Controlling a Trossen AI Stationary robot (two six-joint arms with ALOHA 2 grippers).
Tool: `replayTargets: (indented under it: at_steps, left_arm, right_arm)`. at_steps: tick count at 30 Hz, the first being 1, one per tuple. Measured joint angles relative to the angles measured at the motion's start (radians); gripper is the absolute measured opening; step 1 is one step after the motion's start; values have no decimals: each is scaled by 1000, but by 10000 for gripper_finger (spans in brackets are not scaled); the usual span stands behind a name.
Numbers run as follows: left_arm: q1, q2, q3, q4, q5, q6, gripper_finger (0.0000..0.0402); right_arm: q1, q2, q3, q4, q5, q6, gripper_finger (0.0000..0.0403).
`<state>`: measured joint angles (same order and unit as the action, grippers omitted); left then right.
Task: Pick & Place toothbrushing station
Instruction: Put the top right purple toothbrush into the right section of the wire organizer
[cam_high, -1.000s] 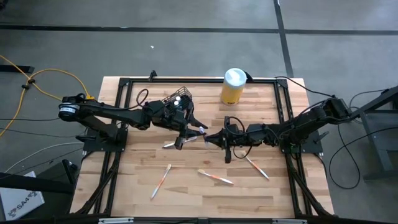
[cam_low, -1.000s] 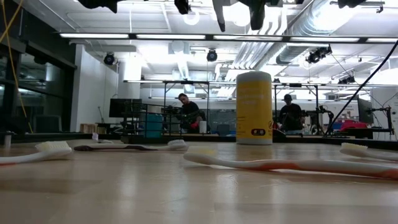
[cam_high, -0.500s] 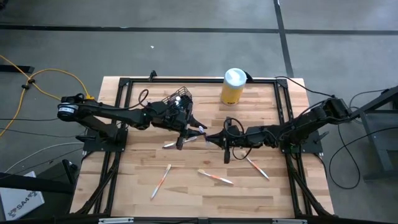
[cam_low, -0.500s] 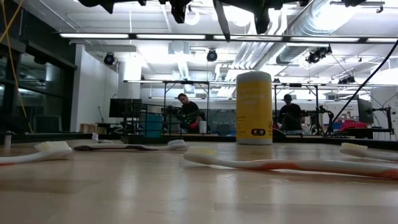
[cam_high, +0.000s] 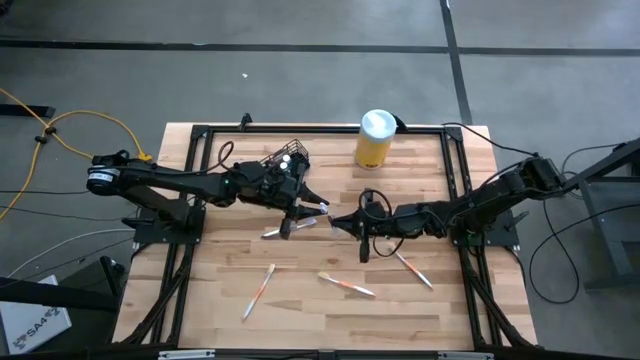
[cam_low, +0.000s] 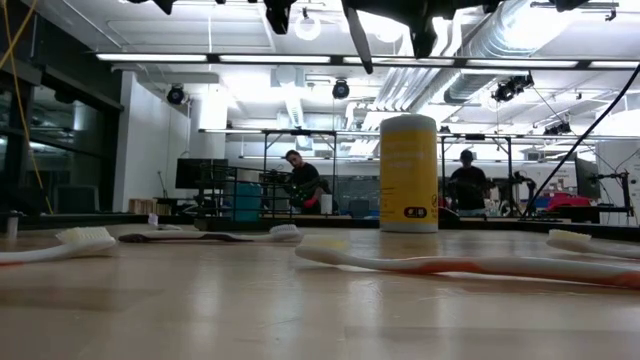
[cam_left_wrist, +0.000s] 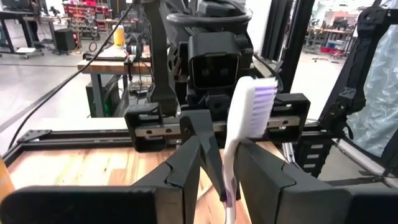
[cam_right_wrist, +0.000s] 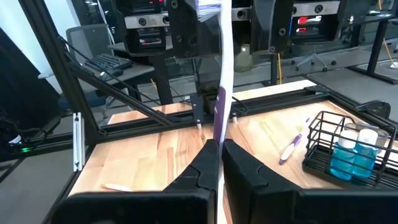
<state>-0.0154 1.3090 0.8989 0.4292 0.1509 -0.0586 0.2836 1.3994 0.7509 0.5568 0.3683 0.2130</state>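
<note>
A white and purple toothbrush (cam_high: 324, 209) is up in the air between my two grippers over the table's middle. My right gripper (cam_high: 338, 221) is shut on its handle; it also shows in the right wrist view (cam_right_wrist: 217, 153). My left gripper (cam_high: 311, 212) is open, with one finger on either side of the brush below its bristled head (cam_left_wrist: 254, 106); I cannot tell whether they touch it. The black wire-mesh holder (cam_high: 284, 160) stands on the table behind my left arm, with blue things inside (cam_right_wrist: 349, 149). My right gripper pinches the toothbrush's handle (cam_right_wrist: 219, 134) between its two fingers. The fingers come level from the table's right. The brush sticks out past the fingertips toward my left gripper, lifted clear of the table.
A yellow canister with a white lid (cam_high: 375, 138) stands at the far edge. Loose toothbrushes lie on the wood at near left (cam_high: 258, 290), near middle (cam_high: 347, 286), right (cam_high: 413, 270) and under my left gripper (cam_high: 277, 232). A black frame (cam_high: 205, 135) borders the table.
My left arm's elbow and my right wrist have each shifted slightly toward the table's left. The toothbrush stays in the air between the two grippers.
</note>
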Motion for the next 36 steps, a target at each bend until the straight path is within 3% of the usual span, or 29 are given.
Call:
replayTargets:
  at_steps: [27, 36]
  left_arm:
    - [0, 20, 0, 52, 1, 0, 94]
    - [0, 21, 0, 77, 4, -1, 11]
  right_arm:
    - [0, 0, 0, 21, -2, 0, 4]
    - [-1, 0, 0, 22, -1, 5, 4]
